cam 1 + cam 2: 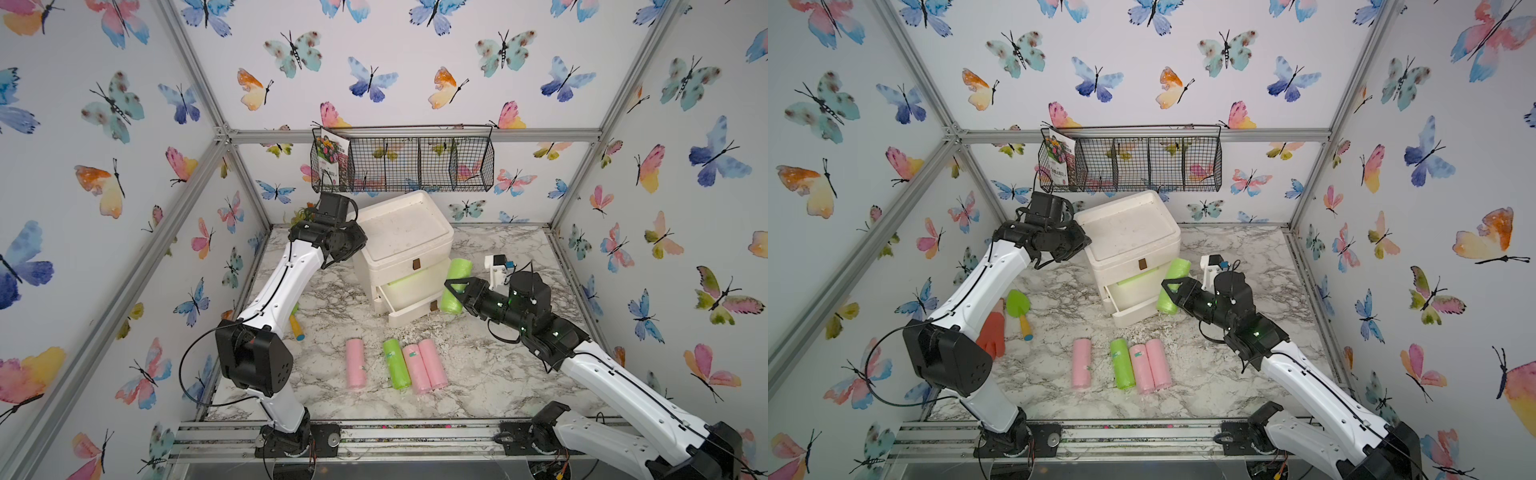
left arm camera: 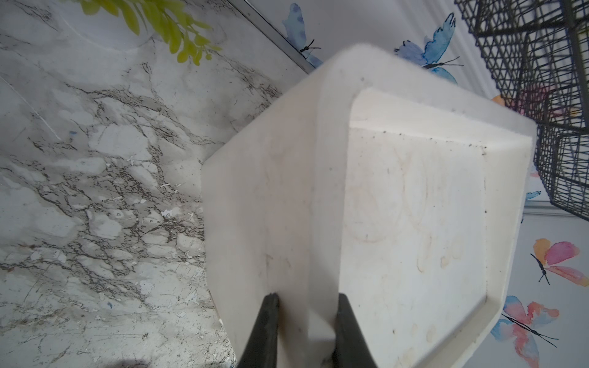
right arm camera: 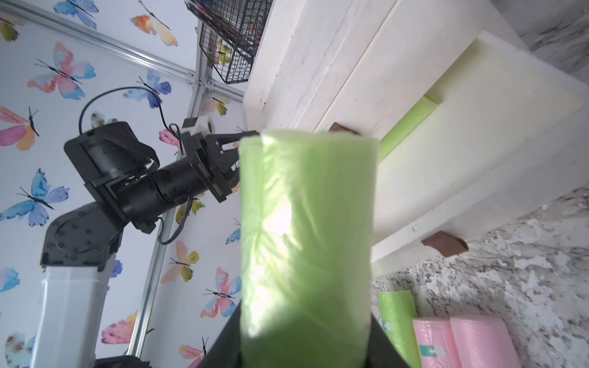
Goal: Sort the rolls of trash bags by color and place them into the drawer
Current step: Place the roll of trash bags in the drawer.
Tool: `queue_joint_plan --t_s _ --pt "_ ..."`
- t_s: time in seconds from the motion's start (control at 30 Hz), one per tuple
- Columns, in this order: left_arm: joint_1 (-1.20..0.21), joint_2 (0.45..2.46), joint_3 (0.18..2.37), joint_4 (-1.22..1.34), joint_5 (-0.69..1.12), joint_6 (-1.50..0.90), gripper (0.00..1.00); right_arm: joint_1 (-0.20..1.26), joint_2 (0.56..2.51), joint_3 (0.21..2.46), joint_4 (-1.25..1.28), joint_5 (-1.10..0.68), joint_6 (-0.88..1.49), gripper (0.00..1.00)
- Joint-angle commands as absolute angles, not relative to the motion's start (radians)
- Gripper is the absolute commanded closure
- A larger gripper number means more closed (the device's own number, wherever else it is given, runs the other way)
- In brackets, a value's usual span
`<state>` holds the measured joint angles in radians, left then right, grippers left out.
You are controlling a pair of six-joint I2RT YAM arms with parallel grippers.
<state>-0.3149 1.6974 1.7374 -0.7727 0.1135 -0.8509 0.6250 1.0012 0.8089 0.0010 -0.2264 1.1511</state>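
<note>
Roughly midway through the sort. The right gripper (image 1: 455,292) was closed around a light green cylindrical roll of plastic trash bags (image 3: 306,223). It held the roll in the air just beside the pulled-out lower drawer (image 1: 411,319) of the white boxy drawer cabinet (image 1: 405,232). The left gripper (image 2: 307,296) was clamped on a corner of the cabinet's raised top rim, apparently steadying it.

Done: a second light green roll (image 1: 398,281) lay at the back of the lower drawer, partly hidden under the cabinet body.

Left to do: the held roll had not yet gone in. Four rolls lay on the marble-patterned tabletop (image 1: 478,374), near the front. These were a lone pale pink roll (image 1: 356,363), a third light green roll (image 1: 396,363), and beside it a pair of pale pink rolls (image 1: 432,361) that touched each other.

No yellow roll showed in any view. The upper drawer (image 1: 395,267) was shut, so its contents could not be told.

The black wire wall basket (image 1: 473,162) held a flower-printed packet (image 1: 330,156) in one end compartment.
</note>
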Motion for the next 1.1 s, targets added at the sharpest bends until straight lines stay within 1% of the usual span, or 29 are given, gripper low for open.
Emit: queue_joint_plan --t_s 0.0,0.13,0.3,0.7,0.93,1.0,1.07 --pt "-0.31 1.681 1.728 -0.591 0.182 -0.936 0.95 0.623 1.006 0.792 0.178 -0.116 1.286 0.61" --pt "-0.31 1.681 1.732 -0.599 0.181 -0.934 0.95 0.624 1.035 0.786 0.217 -0.07 1.354 0.61" --pt "-0.31 1.675 1.72 -0.59 0.184 -0.937 0.95 0.63 1.101 0.77 0.272 -0.06 1.418 0.61" --pt "-0.306 1.68 1.716 -0.578 0.201 -0.938 0.95 0.738 1.259 0.815 0.318 0.111 1.504 0.58" --pt "-0.301 1.665 1.7 -0.564 0.213 -0.942 0.95 0.764 1.354 0.836 0.342 0.146 1.535 0.56" --pt "-0.3 1.666 1.701 -0.563 0.216 -0.942 0.95 0.765 1.378 0.853 0.341 0.147 1.532 0.53" --pt "-0.299 1.671 1.704 -0.564 0.222 -0.94 0.95 0.767 1.399 0.882 0.317 0.146 1.527 0.47"
